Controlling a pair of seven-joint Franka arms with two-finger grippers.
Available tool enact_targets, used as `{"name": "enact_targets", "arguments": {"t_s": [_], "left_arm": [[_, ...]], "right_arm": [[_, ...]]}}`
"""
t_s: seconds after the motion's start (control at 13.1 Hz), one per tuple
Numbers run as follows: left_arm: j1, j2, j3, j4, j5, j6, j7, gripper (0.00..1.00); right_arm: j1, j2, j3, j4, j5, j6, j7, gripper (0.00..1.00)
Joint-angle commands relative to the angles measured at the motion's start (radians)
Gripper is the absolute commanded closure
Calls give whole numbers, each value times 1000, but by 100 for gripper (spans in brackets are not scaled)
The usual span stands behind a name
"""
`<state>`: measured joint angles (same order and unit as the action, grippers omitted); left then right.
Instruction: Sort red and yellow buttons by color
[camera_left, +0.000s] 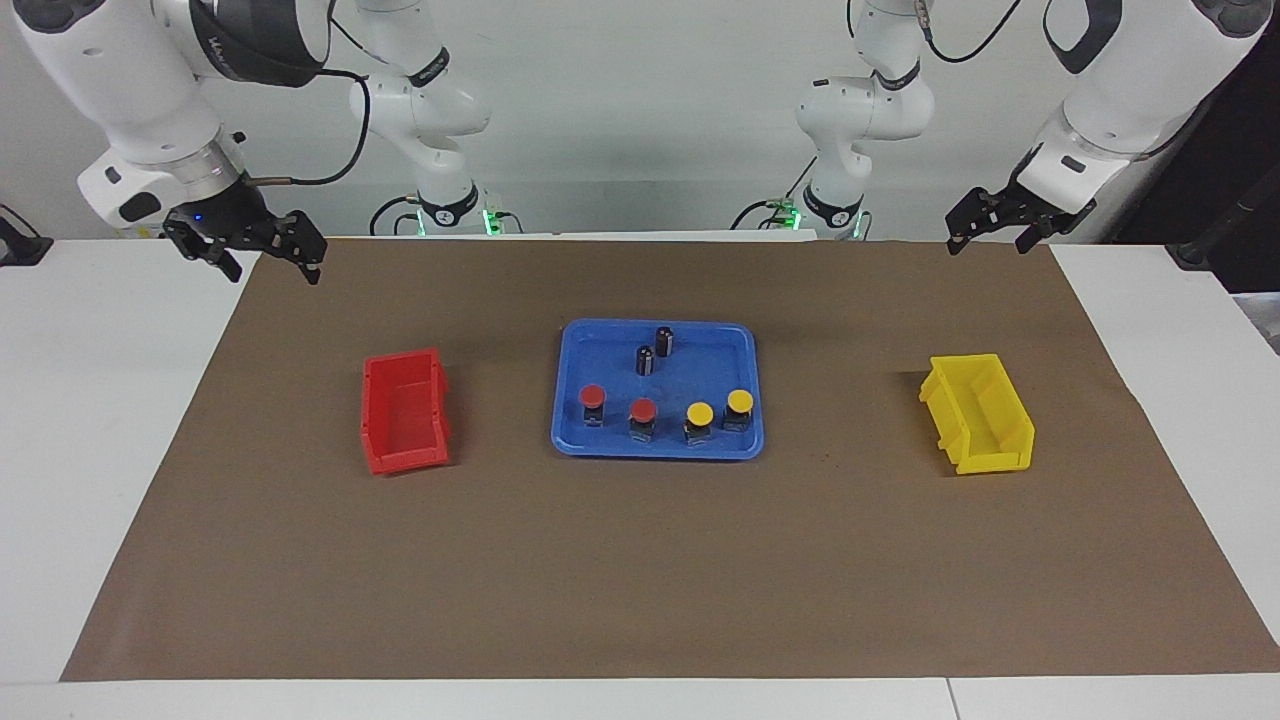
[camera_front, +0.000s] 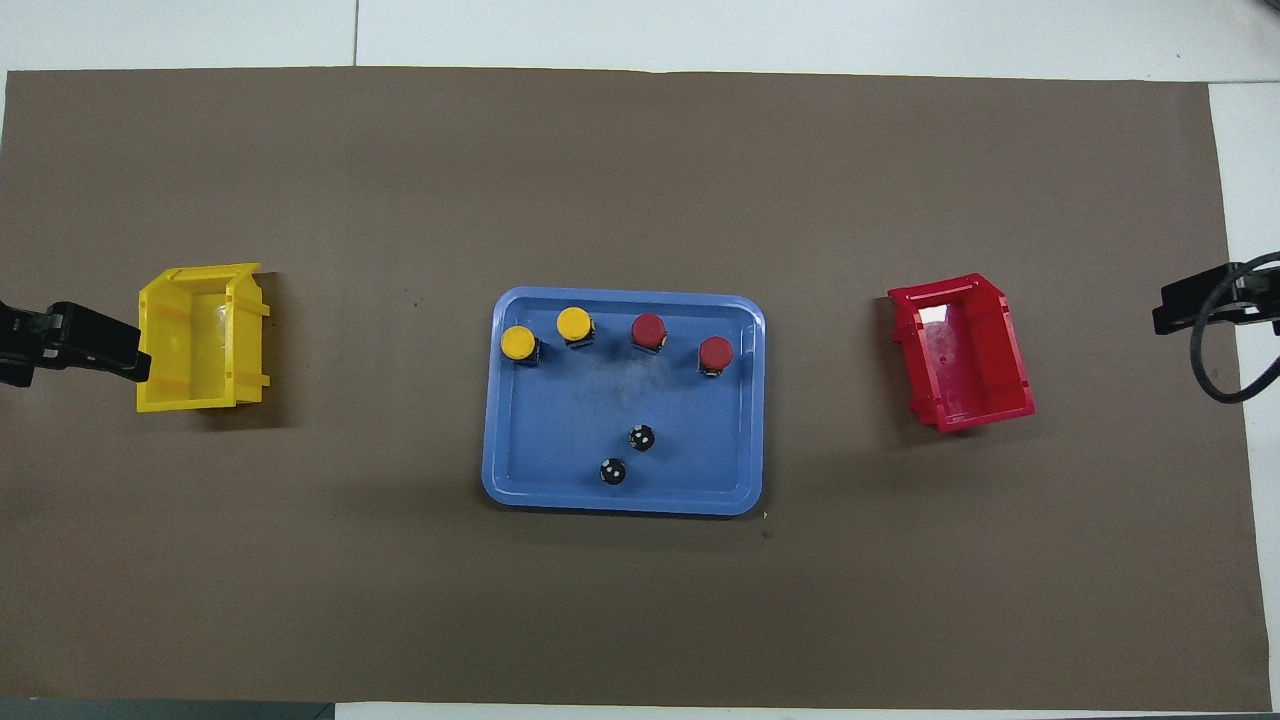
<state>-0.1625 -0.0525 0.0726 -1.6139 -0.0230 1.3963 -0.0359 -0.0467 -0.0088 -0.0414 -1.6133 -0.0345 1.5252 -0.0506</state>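
Note:
Two red buttons (camera_left: 593, 395) (camera_left: 642, 410) and two yellow buttons (camera_left: 699, 413) (camera_left: 740, 402) stand in a row in a blue tray (camera_left: 610, 345), along its edge farther from the robots. The overhead view shows the red ones (camera_front: 648, 329) (camera_front: 715, 352) toward the right arm's end and the yellow ones (camera_front: 518, 343) (camera_front: 574, 323) toward the left arm's end. My right gripper (camera_left: 270, 268) is open and empty, raised over the middle of the mat's end on its side. My left gripper (camera_left: 990, 243) is open and empty, raised over the middle of the mat's other end.
A red bin (camera_left: 405, 412) sits on the brown mat toward the right arm's end, a yellow bin (camera_left: 977, 412) toward the left arm's end. Two dark cylinders (camera_left: 645, 360) (camera_left: 664, 340) stand in the tray, nearer to the robots than the buttons.

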Motion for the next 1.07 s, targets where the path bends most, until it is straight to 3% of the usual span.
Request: {"name": "enact_targets", "arguments": {"t_s": [0.0, 0.61, 0.99], "left_arm": [[6, -32, -7, -32, 21, -3, 11, 0], [6, -32, -7, -32, 21, -3, 11, 0], [6, -32, -7, -32, 21, 6, 13, 0]], "right_arm": [[-5, -20, 3, -19, 4, 3, 11, 0], [-18, -20, 2, -20, 4, 24, 8, 0], [66, -8, 17, 21, 1, 47, 47, 0]]}}
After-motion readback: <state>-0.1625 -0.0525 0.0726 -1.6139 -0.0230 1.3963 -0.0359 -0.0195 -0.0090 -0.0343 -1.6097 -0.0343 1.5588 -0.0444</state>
